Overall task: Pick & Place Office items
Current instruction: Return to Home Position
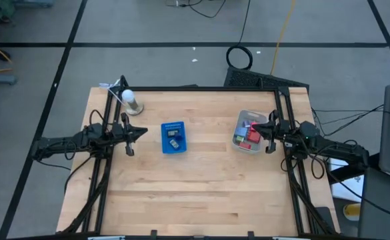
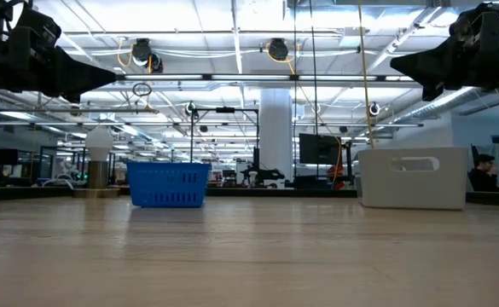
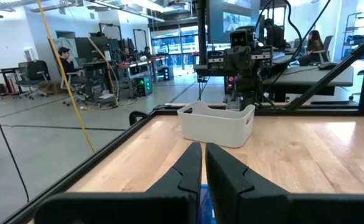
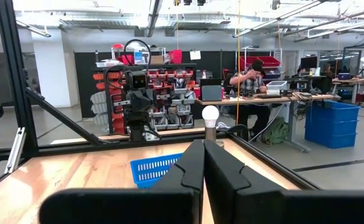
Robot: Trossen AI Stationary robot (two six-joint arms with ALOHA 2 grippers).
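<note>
In the high view the blue tray (image 1: 174,137) sits left of the table's centre with a dark grey piece (image 1: 174,133) and another small piece in it. The translucent grey bin (image 1: 249,131) stands right of centre and holds red (image 1: 253,137), pink, blue and light green pieces. My left gripper (image 1: 143,133) is shut and hovers left of the tray, pointing at it. My right gripper (image 1: 262,130) is shut and hovers over the bin's right edge. The low view shows both raised well above the tabletop, left gripper (image 2: 117,78) and right gripper (image 2: 394,64).
A white bulb on a small stand (image 1: 130,100) sits near the table's far left corner. A black frame (image 1: 285,120) runs along the table's sides. Bare wood lies across the near half of the table (image 1: 195,193). People sit at desks in the room beyond.
</note>
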